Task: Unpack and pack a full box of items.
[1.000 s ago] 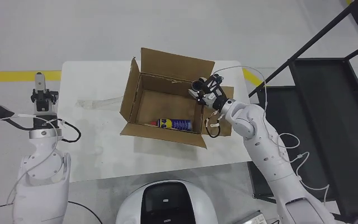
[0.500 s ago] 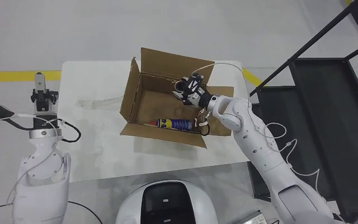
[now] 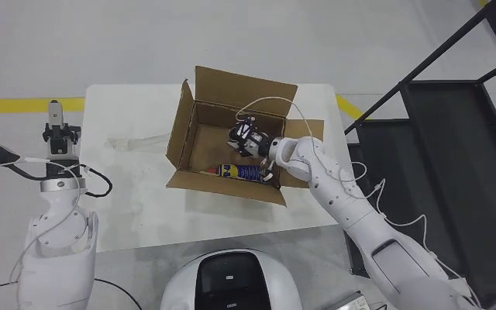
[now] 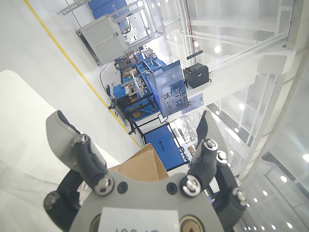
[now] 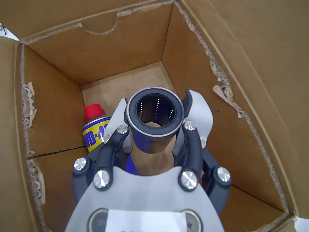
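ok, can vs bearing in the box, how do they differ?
The can lies loose on its side on the box floor; the bearing is clamped in the right hand. The can is blue and yellow with a red cap; the bearing is dark metal. The can is capped at its end; the bearing is a hollow sleeve, open through. Both are cylinders inside the box walls.
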Robot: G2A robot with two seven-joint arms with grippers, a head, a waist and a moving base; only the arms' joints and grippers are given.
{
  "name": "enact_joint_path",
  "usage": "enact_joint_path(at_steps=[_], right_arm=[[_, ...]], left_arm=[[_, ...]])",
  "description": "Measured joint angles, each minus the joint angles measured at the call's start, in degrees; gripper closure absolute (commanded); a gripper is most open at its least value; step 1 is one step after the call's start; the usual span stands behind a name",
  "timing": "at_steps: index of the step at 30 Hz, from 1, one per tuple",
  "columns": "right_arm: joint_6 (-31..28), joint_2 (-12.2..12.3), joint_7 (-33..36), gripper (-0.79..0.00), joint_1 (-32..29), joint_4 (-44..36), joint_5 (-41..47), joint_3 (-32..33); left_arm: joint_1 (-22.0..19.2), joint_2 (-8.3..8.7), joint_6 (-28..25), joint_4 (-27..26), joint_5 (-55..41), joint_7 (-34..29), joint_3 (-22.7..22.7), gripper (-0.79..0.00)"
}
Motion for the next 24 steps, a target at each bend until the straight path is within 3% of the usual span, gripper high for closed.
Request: enact_joint_path(at_steps=[14,24], right_arm=[[2.04,-4.2,1.76,0.0,8.54,7.33,1.09,-7.28],[4.12,-8.54,-7.19,0.0,12.29,18.42,0.83,-13.29]], left_arm=[[0.0,0.0,0.0,0.0,0.0,0.0,0.0,-0.785],[0.0,0.0,0.0,0.0,0.0,0.0,0.0,-0.785]])
